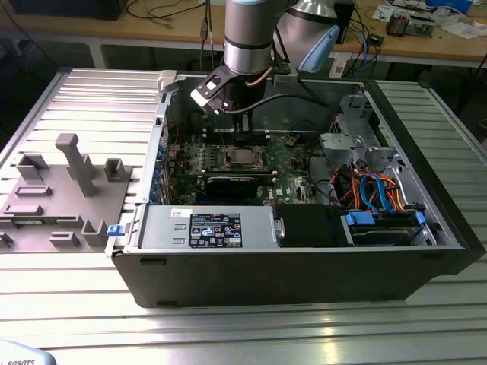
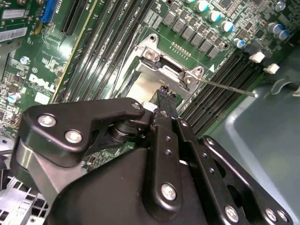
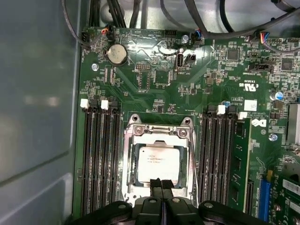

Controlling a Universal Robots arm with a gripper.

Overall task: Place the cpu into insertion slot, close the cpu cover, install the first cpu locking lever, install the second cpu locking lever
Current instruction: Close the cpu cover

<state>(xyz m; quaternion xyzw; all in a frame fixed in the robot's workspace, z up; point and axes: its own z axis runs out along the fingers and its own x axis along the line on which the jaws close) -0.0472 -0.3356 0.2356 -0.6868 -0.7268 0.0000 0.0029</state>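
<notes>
the cpu point(image 3: 158, 161) is silver-grey, the cpu cover point(image 3: 128, 164) silvery, the motherboard point(image 3: 154, 96) green, the gripper point(image 3: 161, 182) black

Cpu cover point(image 3: 159, 137) edge behind claw point(image 3: 162, 182)

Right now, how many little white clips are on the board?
4 white clips in the first wrist view: two on each side of the cpu. The claw may hide more.

The arm point(image 1: 247, 34) points down, its hand point(image 3: 161, 184) pinched closed.
</notes>
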